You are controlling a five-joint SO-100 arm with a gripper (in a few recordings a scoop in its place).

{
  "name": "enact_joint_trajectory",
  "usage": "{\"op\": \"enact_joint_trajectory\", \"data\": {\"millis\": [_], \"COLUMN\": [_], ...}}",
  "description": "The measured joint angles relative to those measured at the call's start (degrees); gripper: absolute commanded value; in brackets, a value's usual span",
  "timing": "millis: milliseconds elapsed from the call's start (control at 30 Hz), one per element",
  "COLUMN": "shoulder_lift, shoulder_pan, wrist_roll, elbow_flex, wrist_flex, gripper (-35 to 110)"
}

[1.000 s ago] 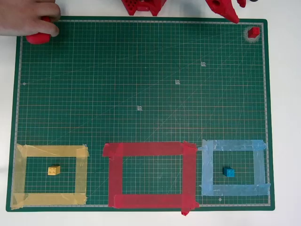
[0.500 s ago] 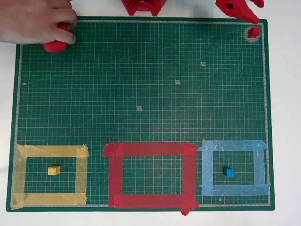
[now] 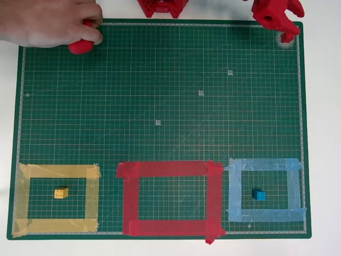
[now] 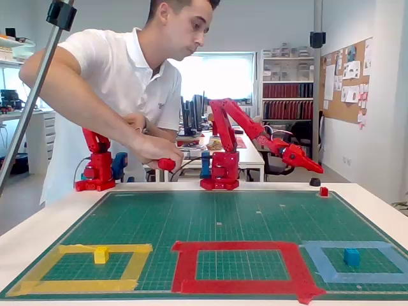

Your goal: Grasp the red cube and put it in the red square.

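The red cube (image 3: 288, 37) sits at the far right corner of the green mat (image 3: 170, 96), its top edge partly under my gripper; in the fixed view the red cube (image 4: 324, 191) rests on the mat's far right edge. My red gripper (image 3: 293, 22) hovers just behind and above the cube, fingers pointing right and only slightly down and apparently a little open, with nothing held. The fixed view puts the gripper (image 4: 317, 169) slightly left of the cube and above it. The red square (image 3: 170, 198) of wide tape lies at the near middle, with bare mat inside; red square (image 4: 241, 264).
A yellow cube (image 3: 61, 193) lies inside the yellow tape outline (image 3: 56, 172) at near left. A blue cube (image 3: 259, 195) lies inside the light blue outline (image 3: 265, 164) at near right. A person's hand (image 3: 48, 21) holds a red round thing (image 3: 81, 46) over the far left corner.
My gripper has moved right and toward the red cube, now overlapping its far edge. The person's hand with the red round thing has slid right along the mat's far edge.
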Motion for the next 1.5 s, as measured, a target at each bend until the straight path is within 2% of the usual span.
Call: {"op": "enact_joint_trajectory", "data": {"millis": [300, 767, 1500], "shoulder_lift": [-5.9, -12.7, -14.8], "shoulder_pan": [-3.8, -5.2, 0.5], "wrist_roll": [0.0, 0.0, 0.0], "elbow_flex": [0.4, -1.1, -2.1], "wrist_flex": [-7.6, -8.2, -8.3], "gripper": [19, 21, 23]}}
